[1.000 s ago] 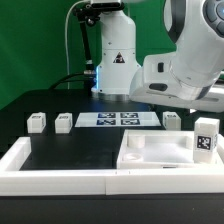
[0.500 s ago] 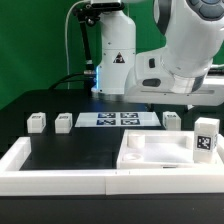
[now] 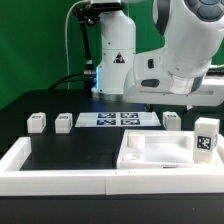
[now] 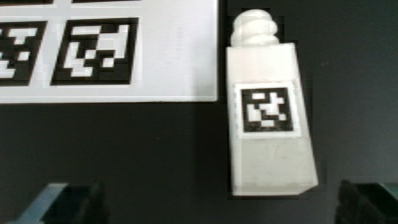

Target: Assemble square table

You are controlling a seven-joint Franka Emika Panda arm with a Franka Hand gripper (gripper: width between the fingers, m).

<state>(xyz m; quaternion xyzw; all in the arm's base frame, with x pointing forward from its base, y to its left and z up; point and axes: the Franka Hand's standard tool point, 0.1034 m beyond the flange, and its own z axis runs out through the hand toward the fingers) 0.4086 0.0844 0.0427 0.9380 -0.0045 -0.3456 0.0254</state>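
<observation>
**End effector spread above a lying leg**

The end effector [image 4: 217,207] is spread wide and grips nothing. Its two dark fingertips [image 4: 68,205] show at opposite edges of the wrist view. Directly beneath it a white leg [image 4: 267,110] lies flat on the black worktop [image 4: 107,150]. The leg's tagged face is up, its blunt end sits roughly in line with the gap between the fingertips, and its rounded peg points away from them. Whether the fingertips are down at the leg's level cannot be told.

Just beside the leg, parallel to its long side and not touching it, is the edge of the marker board [image 4: 178,60].

In the exterior view the arm [image 3: 185,55] leans over this spot and the end effector shows at its lower end. The leg shows there just off the board's end, on the exterior view's right.

Further from the end effector, toward the camera, the slab [image 3: 150,158] rests against the white rim wall [image 3: 60,172]. A second leg [image 3: 206,138] stands upright on a corner of the slab, its tag facing the camera.

Well apart, past the board's other end, a third leg [image 3: 64,122] and a fourth leg [image 3: 36,123] sit side by side.
</observation>
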